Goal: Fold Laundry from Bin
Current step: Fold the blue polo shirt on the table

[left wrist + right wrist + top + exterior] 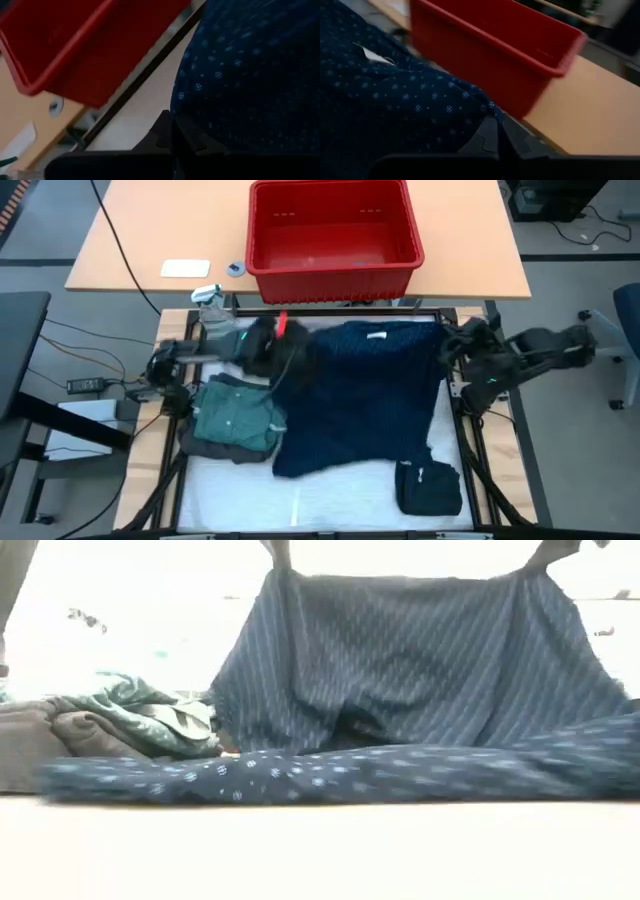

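With both arms raised over the upper part of the work area, holds navy dotted garment (365,395) by its two top corners: left gripper (272,338) at upper centre-left of the high view, right gripper (452,345) at upper right. Jaws of each closed tight on a fold of the cloth, as both wrist views confirm. Hangs as a lifted sheet between the two grips in the low view, lower hem trailing on the white work surface (330,495) toward the bottom of the frame.

Key relation: line between the two grips runs left to right across the frame, parallel to the near rim of the bin (335,235); garment's long axis runs top to bottom, from the jaws down toward the frame's lower edge. Equal share for both arms, neither nearer. Collar label near the top edge, between the grips.

Bin at top centre on the wooden desk (470,260), appears emptied. Folded teal-green piece (238,412) stacked on a grey-brown piece (205,445) at centre left, touching the navy cloth's left edge. Dark folded piece (428,485) at lower right.

Judgement: spreading stage; next move likely calls for lowering both corners evenly, keeping the top edge taut. Risk: dragging the hem onto the folded stack at left.
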You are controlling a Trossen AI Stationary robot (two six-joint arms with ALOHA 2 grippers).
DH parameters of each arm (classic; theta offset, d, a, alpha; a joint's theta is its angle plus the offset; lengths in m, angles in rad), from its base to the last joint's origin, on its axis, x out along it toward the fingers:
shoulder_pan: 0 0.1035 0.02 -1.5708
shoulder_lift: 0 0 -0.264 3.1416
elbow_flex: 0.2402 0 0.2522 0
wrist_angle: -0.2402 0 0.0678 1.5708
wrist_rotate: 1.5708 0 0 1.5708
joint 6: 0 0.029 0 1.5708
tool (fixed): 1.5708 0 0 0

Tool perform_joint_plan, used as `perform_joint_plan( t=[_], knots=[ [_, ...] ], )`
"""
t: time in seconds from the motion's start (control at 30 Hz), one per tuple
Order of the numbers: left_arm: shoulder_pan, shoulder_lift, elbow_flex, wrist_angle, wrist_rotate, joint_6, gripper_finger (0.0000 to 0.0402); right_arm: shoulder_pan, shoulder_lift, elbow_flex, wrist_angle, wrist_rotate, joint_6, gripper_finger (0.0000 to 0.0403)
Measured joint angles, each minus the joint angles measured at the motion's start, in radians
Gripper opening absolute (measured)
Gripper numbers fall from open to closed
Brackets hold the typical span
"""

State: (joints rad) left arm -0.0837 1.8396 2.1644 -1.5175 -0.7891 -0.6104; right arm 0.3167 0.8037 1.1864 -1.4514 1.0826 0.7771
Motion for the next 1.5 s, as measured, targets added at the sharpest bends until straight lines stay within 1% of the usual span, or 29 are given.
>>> perform_joint_plan(
  t=[0.07, 0.17, 0.27, 0.37, 0.5, 0.6, 0.67, 0.77, 0.83, 0.93, 1.0, 1.07, 1.13, 1.2, 1.27, 1.3, 1.37, 1.43, 1.5],
  knots=[
    [0.1, 0.0, -0.068, 0.063, 0.084, 0.062, 0.0, -0.103, -0.021, -0.102, 0.127, -0.017, -0.084, 0.0002],
    [0.224, 0.002, -0.178, 0.175, 0.192, 0.155, 0.0, -0.26, -0.027, -0.252, 0.38, -0.094, -0.248, 0.0002],
    [0.319, 0.001, -0.283, 0.292, 0.223, 0.221, 0.0, -0.428, 0.008, -0.375, 0.642, -0.186, -0.419, 0.0002],
    [0.404, 0.002, -0.353, 0.375, 0.227, 0.264, 0.0, -0.611, 0.071, -0.447, 0.857, -0.305, -0.518, 0.0002],
    [0.512, 0.002, -0.379, 0.424, 0.227, 0.269, 0.0001, -0.845, 0.2, -0.456, 1.041, -0.448, -0.621, 0.0003],
    [0.585, 0.0, -0.394, 0.506, 0.241, 0.331, 0.0013, -0.991, 0.311, -0.422, 1.125, -0.614, -0.661, 0.0015],
    [0.627, 0.0, -0.407, 0.541, 0.304, 0.359, 0.0035, -1.061, 0.383, -0.387, 1.103, -0.741, -0.625, 0.0033],
    [0.669, -0.001, -0.434, 0.591, 0.449, 0.37, 0.0084, -1.123, 0.462, -0.34, 1.048, -0.886, -0.563, 0.0078],
    [0.681, -0.001, -0.456, 0.582, 0.498, 0.371, 0.0123, -1.14, 0.492, -0.322, 1.021, -0.931, -0.559, 0.0114],
    [0.682, 0.0, -0.469, 0.53, 0.506, 0.372, 0.018, -1.135, 0.486, -0.29, 0.974, -0.955, -0.536, 0.0167],
    [0.679, -0.011, -0.468, 0.455, 0.521, 0.398, 0.0209, -1.118, 0.452, -0.276, 0.927, -0.994, -0.519, 0.019],
    [0.66, -0.039, -0.466, 0.409, 0.535, 0.436, 0.0226, -1.096, 0.409, -0.273, 0.877, -1.064, -0.507, 0.0201],
    [0.625, -0.083, -0.468, 0.415, 0.592, 0.481, 0.0231, -1.063, 0.364, -0.274, 0.824, -1.151, -0.506, 0.0202],
    [0.58, -0.119, -0.476, 0.431, 0.702, 0.499, 0.023, -1.018, 0.32, -0.292, 0.774, -1.219, -0.499, 0.0199],
    [0.518, -0.131, -0.503, 0.479, 0.803, 0.497, 0.0226, -0.958, 0.279, -0.324, 0.717, -1.263, -0.496, 0.0194],
    [0.479, -0.132, -0.525, 0.501, 0.832, 0.489, 0.0223, -0.922, 0.256, -0.344, 0.707, -1.276, -0.487, 0.0192],
    [0.383, -0.131, -0.584, 0.57, 0.861, 0.451, 0.0219, -0.842, 0.198, -0.392, 0.702, -1.309, -0.455, 0.019],
    [0.265, -0.13, -0.655, 0.683, 0.882, 0.412, 0.0218, -0.742, 0.139, -0.444, 0.705, -1.339, -0.404, 0.0188],
    [0.15, -0.13, -0.725, 0.791, 0.887, 0.383, 0.0218, -0.631, 0.086, -0.495, 0.71, -1.345, -0.351, 0.0187]
  ],
)
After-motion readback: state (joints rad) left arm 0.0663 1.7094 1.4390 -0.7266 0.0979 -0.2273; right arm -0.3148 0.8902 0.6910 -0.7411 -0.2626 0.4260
